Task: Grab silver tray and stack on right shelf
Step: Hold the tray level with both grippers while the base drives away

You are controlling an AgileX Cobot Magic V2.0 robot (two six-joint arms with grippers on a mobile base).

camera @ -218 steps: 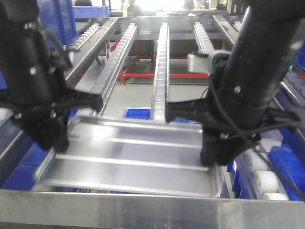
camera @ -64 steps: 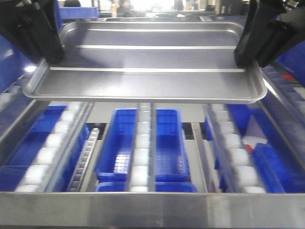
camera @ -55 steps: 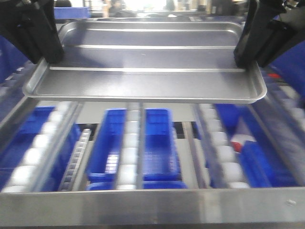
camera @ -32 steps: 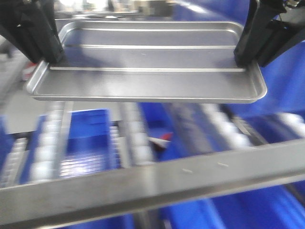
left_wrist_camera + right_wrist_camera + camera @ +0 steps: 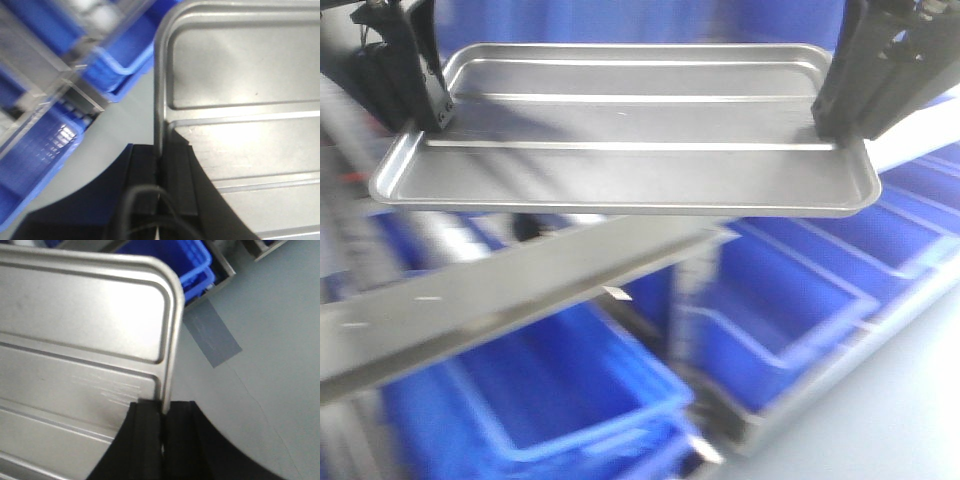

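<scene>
Shows the silver tray (image 5: 620, 130) held in mid-air, floor up and roughly level, resting on nothing. Pinched at both short rims: at 9 o'clock by the left gripper (image 5: 428, 112), closed on the rolled edge; at 3 o'clock by the right gripper (image 5: 832, 118), likewise clamped on the rim. Below, toward 7 o'clock, the shelf the tray came from, seen only as a blurred, slanting steel front rail with two small marks; blue bins (image 5: 570, 400) underneath. Risks, as judged: slipping of the thin rim out of either narrow pinch, or twisting of the tray, caused by uneven travel of the two arms; striking the rail with the near long edge if lowered too early. Long axis from 9 to 3 o'clock, ribs parallel to it, long sides facing 6 and 12.
</scene>
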